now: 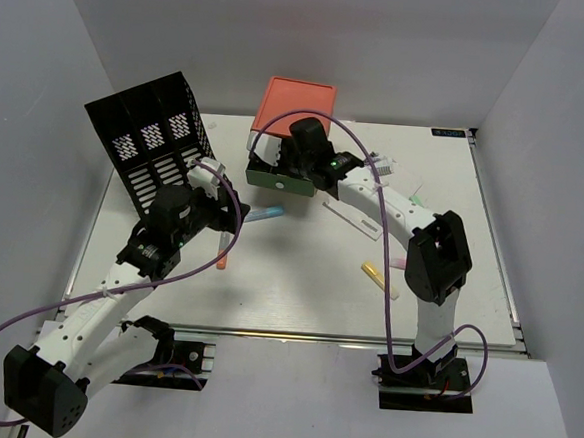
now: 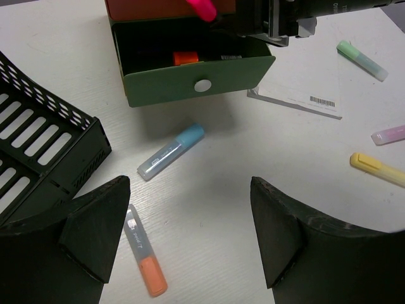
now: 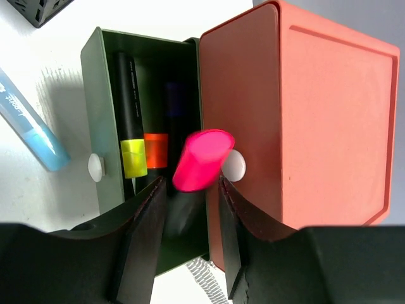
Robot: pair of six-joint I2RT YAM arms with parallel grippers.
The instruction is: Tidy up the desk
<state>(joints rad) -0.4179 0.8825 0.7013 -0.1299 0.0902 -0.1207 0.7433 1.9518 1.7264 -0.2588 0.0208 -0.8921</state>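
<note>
- Fingers (image 3: 142, 240) of the right gripper (image 3: 190, 193) pinch a short pink plastic highlighter (image 3: 201, 158), held just above the open green metal drawer (image 3: 101, 114) of the small orange box-shaped drawer unit (image 3: 304, 114).
- The left gripper (image 2: 190, 209) hovers with its fingers spread wide and empty.
- The large flat white desk (image 1: 297, 290) lies under both arms; the drawer unit stands at its 12 o'clock.
- Step in hand, as I judge it: putting the pink highlighter away. Next it must go lower into the free slot, then the fingers must part.
- Count of loose highlighters on the desk, five:
  - blue (image 2: 171, 152)
  - orange (image 2: 142, 256)
  - green (image 2: 361, 60)
  - lilac (image 2: 389, 134)
  - yellow (image 2: 376, 168)
- In the drawer I see two pens — one with a yellow band, one with an orange band; a third dark one is unclear.
- One black mesh tray (image 1: 152, 139) stands at 10 o'clock, and there is one white barcode card (image 2: 297, 95).
</note>
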